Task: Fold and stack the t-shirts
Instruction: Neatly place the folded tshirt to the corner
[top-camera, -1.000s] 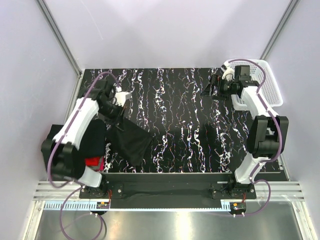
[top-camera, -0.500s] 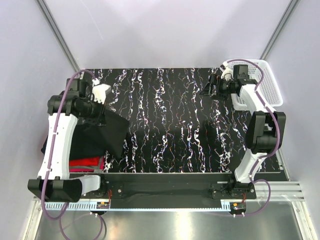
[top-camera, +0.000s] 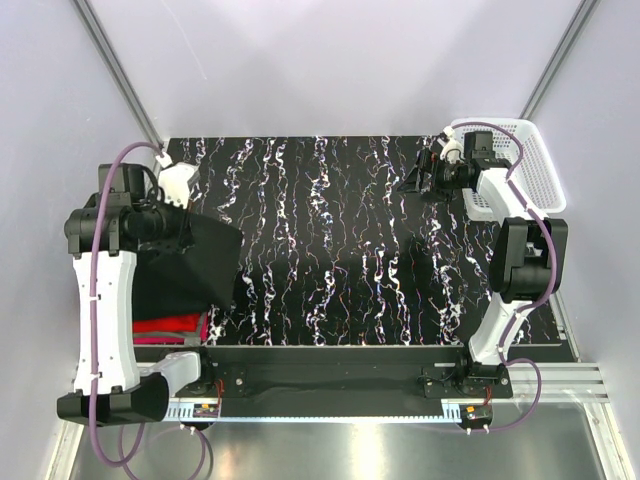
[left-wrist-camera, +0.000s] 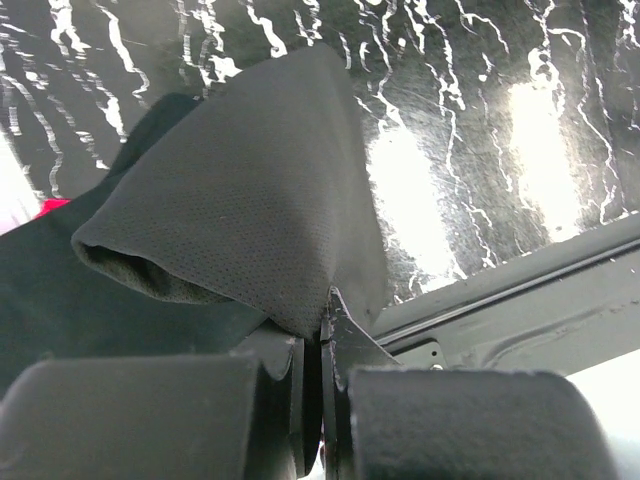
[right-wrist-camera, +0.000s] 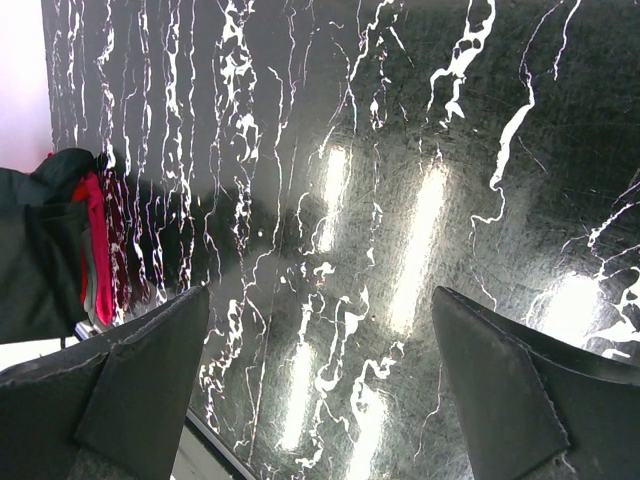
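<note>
**A:** Where's the shirt right now?

**B:** The plain black soft-cloth t-shirt (top-camera: 208, 262) is caught in the left gripper (left-wrist-camera: 322, 338). The jaws are squeezed together on a pinch of its fabric. From the fingertips the cloth swells away in a rounded fold with a fine dotted weave, then drapes down below the gripper.

**A:** Is it clear of the table?

**B:** The whole shirt is lifted off the tabletop. Its lower edge hangs toward the pile of folded shirts (top-camera: 160, 300), which sits beneath the left gripper on the side toward the arm's base. I cannot tell whether the held shirt touches that pile, because black merges with black there.

**A:** What's in the pile?

**B:** There is dark cloth on top, a red folded t-shirt (top-camera: 168, 324) under it, and a thin pink cloth edge (top-camera: 205, 327) beside the red.

**A:** And the other arm?

**B:** The right gripper (right-wrist-camera: 318, 395) has its fingers (right-wrist-camera: 150, 385) spread wide apart with nothing between them. It hangs over the glossy black tabletop with white marble veins (top-camera: 330, 230). The white plastic mesh basket (top-camera: 535, 165) lies just behind it, on its wrist side. The two grippers are well apart. From the right wrist camera the pile shows far ahead, past the left fingertip.
</note>
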